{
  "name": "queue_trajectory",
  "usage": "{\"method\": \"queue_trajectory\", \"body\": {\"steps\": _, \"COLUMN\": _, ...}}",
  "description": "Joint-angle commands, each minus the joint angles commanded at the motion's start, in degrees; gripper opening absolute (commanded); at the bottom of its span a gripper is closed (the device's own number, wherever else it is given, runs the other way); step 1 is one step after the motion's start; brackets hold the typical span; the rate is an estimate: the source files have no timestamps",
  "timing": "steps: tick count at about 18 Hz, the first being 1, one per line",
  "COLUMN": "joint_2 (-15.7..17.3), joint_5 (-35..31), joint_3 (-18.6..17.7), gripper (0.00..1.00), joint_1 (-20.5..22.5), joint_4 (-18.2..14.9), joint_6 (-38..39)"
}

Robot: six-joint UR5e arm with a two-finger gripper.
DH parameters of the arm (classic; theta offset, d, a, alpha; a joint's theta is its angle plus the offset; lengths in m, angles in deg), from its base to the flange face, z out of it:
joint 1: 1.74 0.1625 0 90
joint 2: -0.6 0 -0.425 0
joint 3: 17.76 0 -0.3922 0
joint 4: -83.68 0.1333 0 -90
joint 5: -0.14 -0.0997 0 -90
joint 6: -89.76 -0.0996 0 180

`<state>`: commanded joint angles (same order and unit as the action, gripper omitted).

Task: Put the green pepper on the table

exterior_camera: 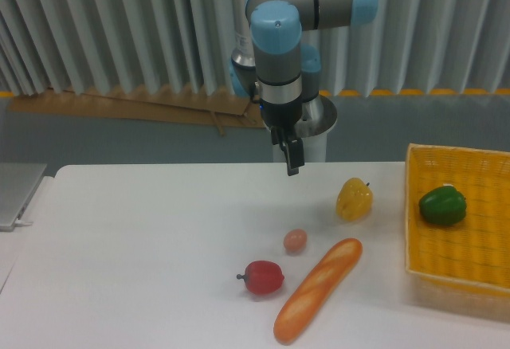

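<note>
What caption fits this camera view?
Gripper hangs over table; green pepper sits in yellow basket.

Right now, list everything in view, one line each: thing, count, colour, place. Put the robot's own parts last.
green pepper: one, dark green, inside the basket at the right.
basket: one, yellow woven, on the table's right edge.
yellow pepper: one, yellow, on the table left of the basket.
egg: one, pinkish tan, mid-table, just left of the baguette's upper end.
baguette: one, orange-brown, lying diagonally near the front.
red pepper: one, red, left of the baguette.
table: one, white.
grey slab: one, at the far left edge.
arm: one, grey with blue caps, behind the table.
gripper: one, dark, above the table's far side, holding nothing; jaw gap unreadable.
</note>
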<state>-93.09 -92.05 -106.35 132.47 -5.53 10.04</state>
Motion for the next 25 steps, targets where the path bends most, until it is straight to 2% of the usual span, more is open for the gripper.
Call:
{"method": "queue_trajectory", "body": {"steps": 2, "joint_2": -0.09, "joint_5": -0.17, "joint_3": 0.0, "gripper": 1.0, "joint_1": 0.27, "joint_4": 0.17, "joint_6": -1.05}}
{"method": "queue_trajectory", "body": {"steps": 6, "joint_2": -0.09, "joint_5": 0.09, "joint_3": -0.7, "gripper": 1.0, "joint_1": 4.74, "joint_4": -0.09, "joint_6": -11.5}}
{"method": "queue_trajectory", "body": {"steps": 9, "joint_2": -0.09, "joint_5": 0.0, "joint_3": -0.79, "gripper": 1.0, "joint_1": 6.33, "joint_4": 0.0, "joint_6": -13.35}}
{"method": "queue_trajectory", "body": {"steps": 13, "joint_2": -0.26, "joint_5": 0.26, "joint_3": -1.14, "gripper": 1.0, "joint_1": 9.83, "joint_4": -0.09, "joint_6": -21.16}}
{"method": "queue_trajectory", "body": {"steps": 18, "joint_2": -0.53, "joint_5": 0.0, "joint_3": -1.23, "gripper": 1.0, "joint_1": 11.6, "joint_4": 0.26, "joint_6": -25.65}}
{"method": "queue_trajectory", "body": {"steps": 21, "joint_2": -1.31, "joint_5": 0.0, "joint_3": -2.19, "gripper": 1.0, "joint_1": 14.23, "joint_4": 0.44, "joint_6": -30.31}}
{"method": "queue_trajectory", "body": {"steps": 25, "joint_2": -2.63, "joint_5": -0.18, "joint_3": -3.16, "gripper": 1.0, "joint_1": 16.08, "joint_4": 3.68, "joint_6": -32.86}}
